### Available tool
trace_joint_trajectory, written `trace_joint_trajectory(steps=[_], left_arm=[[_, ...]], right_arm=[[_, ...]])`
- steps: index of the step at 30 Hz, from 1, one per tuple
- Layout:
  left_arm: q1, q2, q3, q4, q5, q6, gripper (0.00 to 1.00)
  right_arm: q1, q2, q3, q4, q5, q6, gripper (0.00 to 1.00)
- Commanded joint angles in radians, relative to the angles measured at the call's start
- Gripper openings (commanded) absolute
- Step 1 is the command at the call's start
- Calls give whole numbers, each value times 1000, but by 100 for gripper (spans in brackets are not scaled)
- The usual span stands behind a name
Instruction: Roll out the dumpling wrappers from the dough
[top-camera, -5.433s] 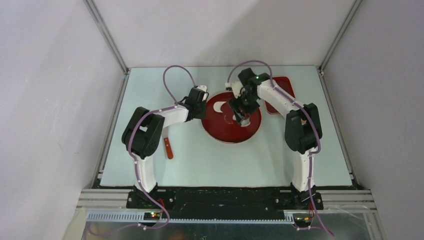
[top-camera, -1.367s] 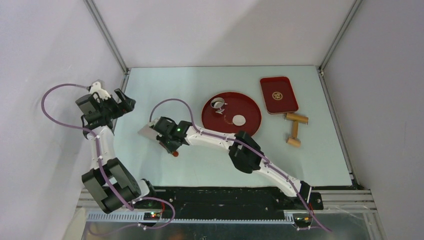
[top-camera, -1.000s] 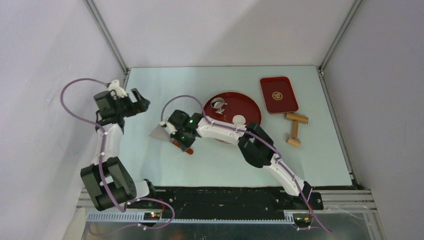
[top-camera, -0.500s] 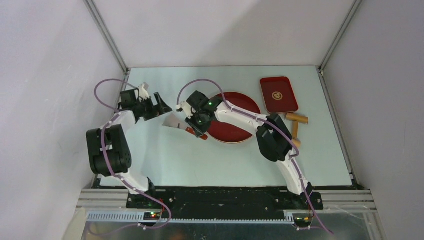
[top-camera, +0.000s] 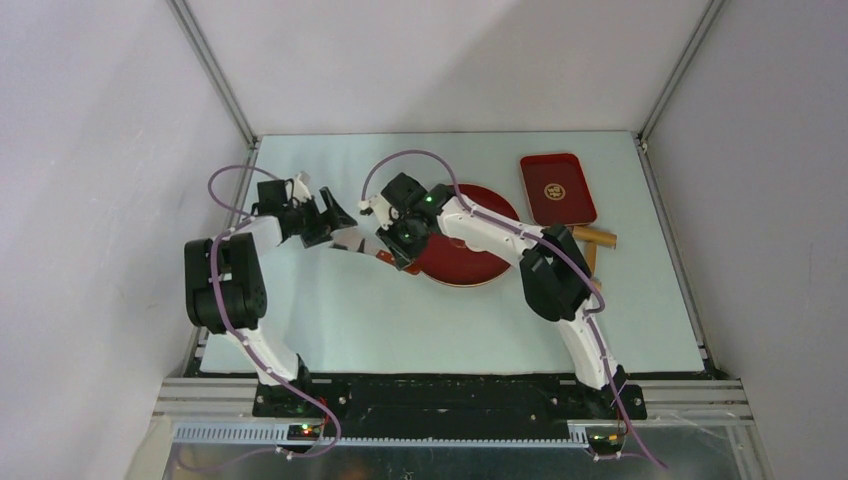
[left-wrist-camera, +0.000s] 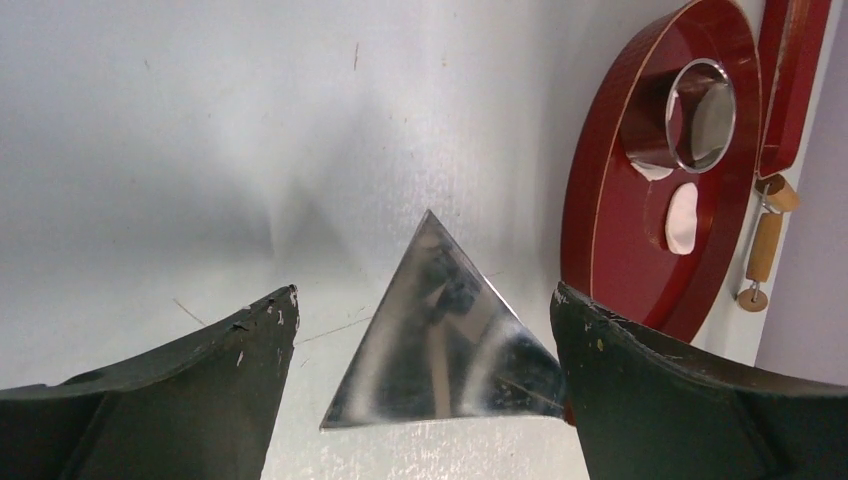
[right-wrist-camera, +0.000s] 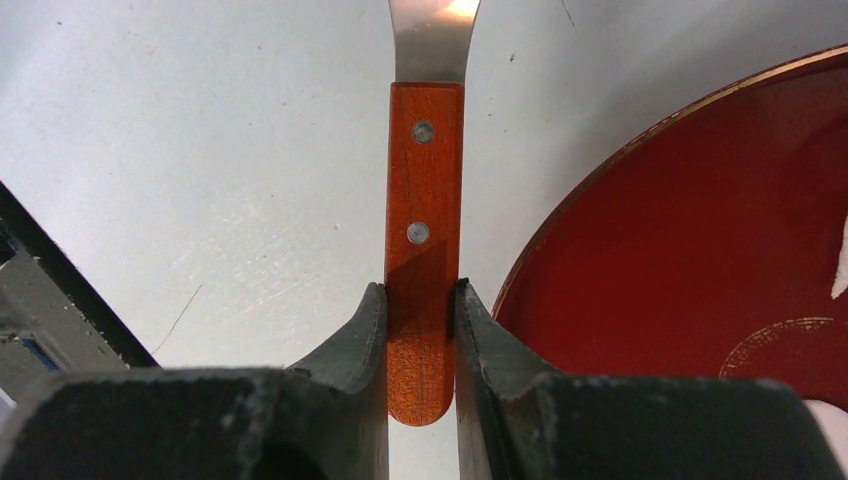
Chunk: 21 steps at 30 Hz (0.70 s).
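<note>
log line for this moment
right gripper: shut on wooden-handled metal spatula | left gripper: open, facing its triangular blade | white dough disc: on round red plate

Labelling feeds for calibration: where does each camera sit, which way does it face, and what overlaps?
Top external: above and behind the robot, looking down at the table; left arm and right arm show whole.
Left wrist: on that wrist, facing obliquely across the table; open left gripper frames the spatula, red plate beyond.
Right wrist: on that wrist, facing down; right gripper shut on the spatula's handle.
Both wrist views share spatula and plate.
</note>
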Motion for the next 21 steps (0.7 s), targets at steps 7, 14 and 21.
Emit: trace_joint_trajectory(steps=[7,14,21], left_arm=[[1,41,35,20,74,-20,100],[-1,61,26,17,101,-37,100],[-1,86,27,16,134,-55,100]], right_arm=[[3,-130,4,12,8,-17,0],[4,-135,13,9,9,-22,0],[3,-142,20,0,14,-30,0]])
